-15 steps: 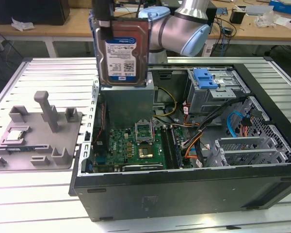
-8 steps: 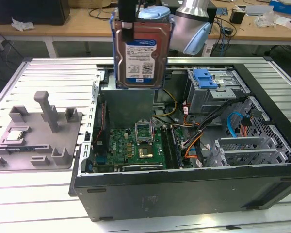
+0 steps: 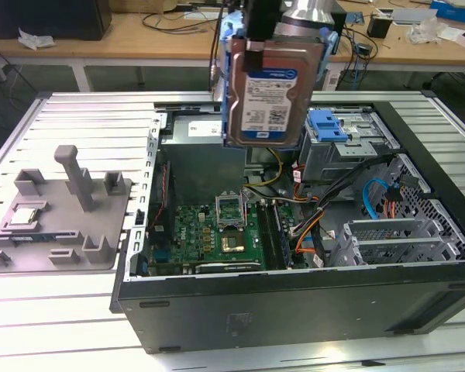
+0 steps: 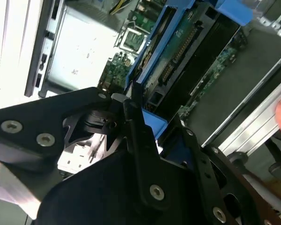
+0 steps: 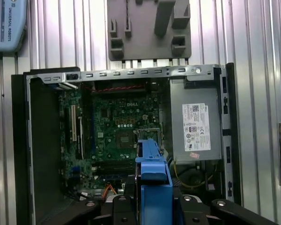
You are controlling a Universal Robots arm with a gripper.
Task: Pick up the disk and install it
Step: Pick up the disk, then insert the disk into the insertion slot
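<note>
The disk (image 3: 273, 93) hangs upright above the open computer case (image 3: 294, 302), with its white-and-blue label turned toward the exterior view. Its blue carrier bracket (image 3: 231, 46) frames the edges. My gripper (image 3: 273, 37) is shut on the top of the disk. In the second wrist view the black fingers (image 4: 136, 126) clamp the blue bracket (image 4: 154, 124), and the disk's (image 4: 187, 42) circuit-board side extends beyond them. The first wrist view has the bracket's blue edge (image 5: 152, 178) between the fingers of the gripper (image 5: 154, 208), over the motherboard (image 5: 122, 131).
Inside the case are the motherboard (image 3: 225, 229), a grey power supply (image 5: 196, 126), cables (image 3: 310, 225) and a drive cage with a blue bracket (image 3: 329, 128) at the far right. A grey fixture (image 3: 62, 209) sits on the slatted table (image 3: 77, 124) at the exterior view's left.
</note>
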